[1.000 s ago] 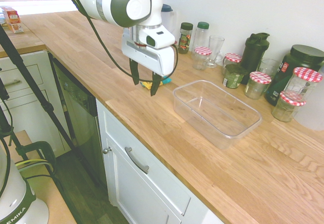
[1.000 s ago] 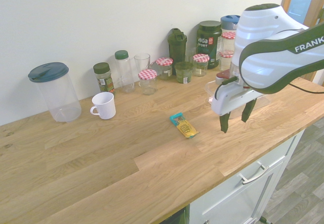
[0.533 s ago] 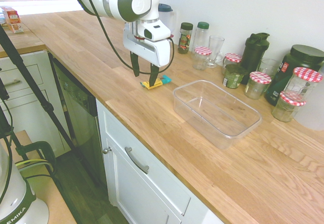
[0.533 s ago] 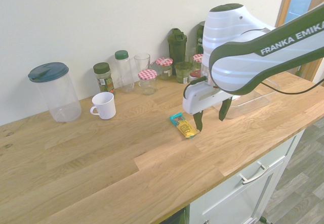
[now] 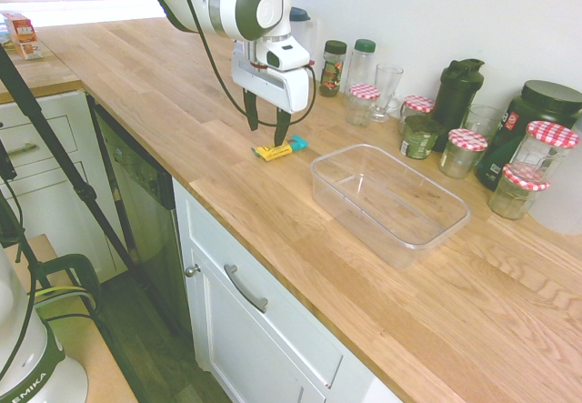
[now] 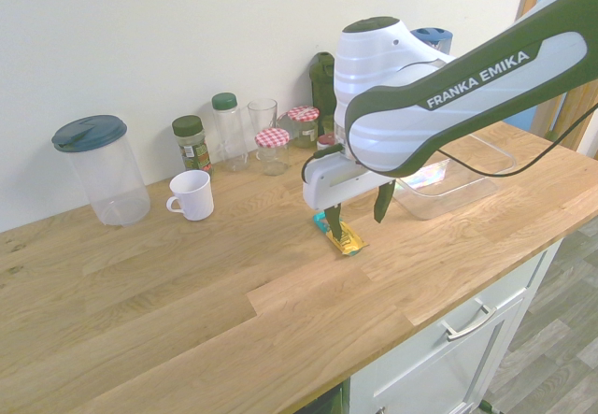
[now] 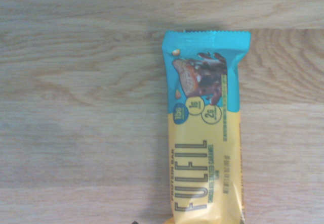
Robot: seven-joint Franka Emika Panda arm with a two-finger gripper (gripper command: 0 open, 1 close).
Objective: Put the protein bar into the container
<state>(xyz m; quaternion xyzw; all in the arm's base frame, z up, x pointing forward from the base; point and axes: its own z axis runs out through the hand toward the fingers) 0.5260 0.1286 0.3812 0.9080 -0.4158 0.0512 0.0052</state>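
On the wood-grained worktop, a glossy flat protein bar is laid, its long axis slanted, teal end toward the wall; the claw is held open.

arm: reaching over worktop | gripper: fingers pointing down, spread apart, empty

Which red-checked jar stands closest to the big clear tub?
The short jar in front, beside the tub's far-right end; the other checked-lid jars stand farther back.
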